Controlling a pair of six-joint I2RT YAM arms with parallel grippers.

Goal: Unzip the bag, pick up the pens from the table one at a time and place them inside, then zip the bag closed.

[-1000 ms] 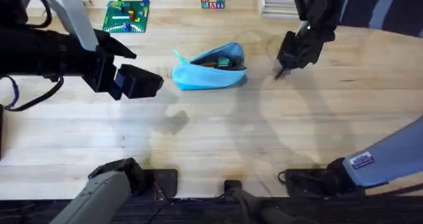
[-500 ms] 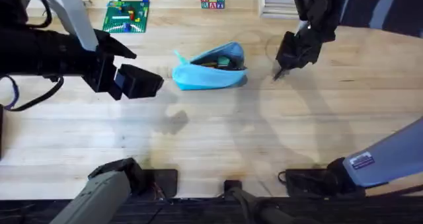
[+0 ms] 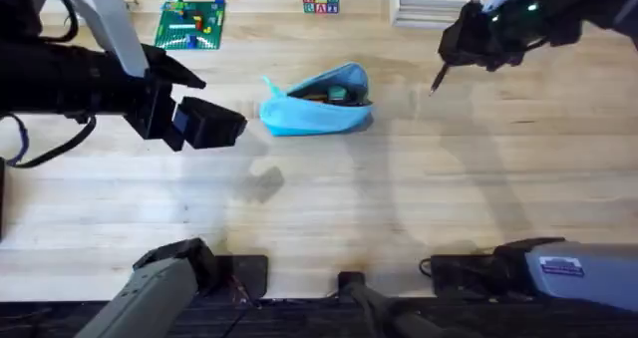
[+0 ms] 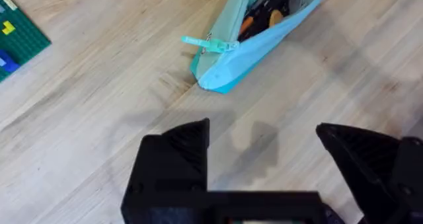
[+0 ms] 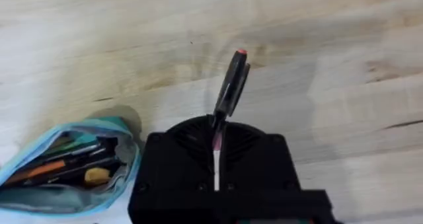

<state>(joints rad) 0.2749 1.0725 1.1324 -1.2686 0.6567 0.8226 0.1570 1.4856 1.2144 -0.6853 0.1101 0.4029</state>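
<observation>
While your right gripper (image 5: 217, 128) pinches one pen (image 5: 229, 88) above the worktop (image 3: 399, 208), one unzipped bag (image 3: 317, 104) lies mid-worktop; left gripper (image 4: 264, 154) jaws spread.

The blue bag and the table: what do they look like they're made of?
The bag looks like soft matte fabric: it sags and creases, with a zipper along its open mouth. The table looks like pale, smooth-finished wood, going by its plank seams and grain.

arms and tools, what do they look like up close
Both arms are black with light grey link covers. The left tool has blocky matte black fingers, and a dark cable loops beside that arm. The right tool is black too, and the arm's grey cover carries a white label near its base.
</observation>
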